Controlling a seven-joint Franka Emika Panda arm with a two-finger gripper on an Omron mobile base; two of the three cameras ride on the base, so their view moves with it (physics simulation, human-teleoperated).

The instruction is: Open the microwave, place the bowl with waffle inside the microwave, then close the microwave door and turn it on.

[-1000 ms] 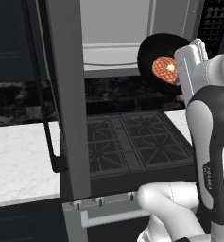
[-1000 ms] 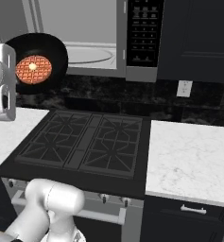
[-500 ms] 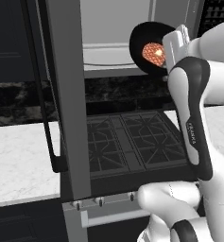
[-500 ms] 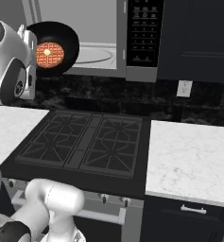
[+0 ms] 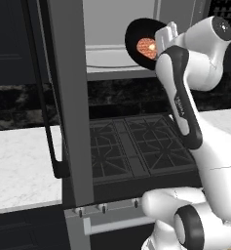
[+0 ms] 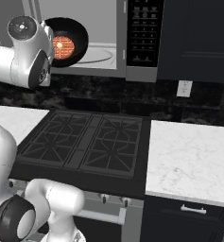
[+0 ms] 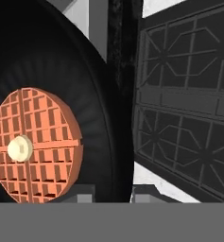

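Observation:
The microwave (image 6: pixel 108 19) hangs over the stove with its pale cavity showing. The microwave door (image 5: pixel 68 97) stands swung open at the left, its black bar handle (image 5: pixel 44 97) toward me. My gripper (image 5: pixel 162 41) is shut on the rim of the black bowl (image 5: pixel 135 34), held up in front of the cavity's opening. The bowl (image 6: pixel 79 33) is tipped almost on edge, its inside facing the base cameras, and the waffle (image 6: pixel 64 46) stays against its bottom. In the hand view the bowl (image 7: pixel 104 108) rim runs between my fingertips (image 7: pixel 149 193), with the waffle (image 7: pixel 35 144) at the left.
The black stove (image 6: pixel 90 142) lies below the arm. White marble counters flank it (image 6: pixel 193 156) (image 5: pixel 19 166). The black button panel (image 6: pixel 144 33) is right of the cavity, and a round turntable (image 5: pixel 107 57) lies inside. A wall outlet (image 6: pixel 184 88) is on the dark backsplash.
The arm has carried the bowl upward and away from the base, toward the microwave's opening. The bowl has stayed tipped with the waffle in it, and the grip has not let go.

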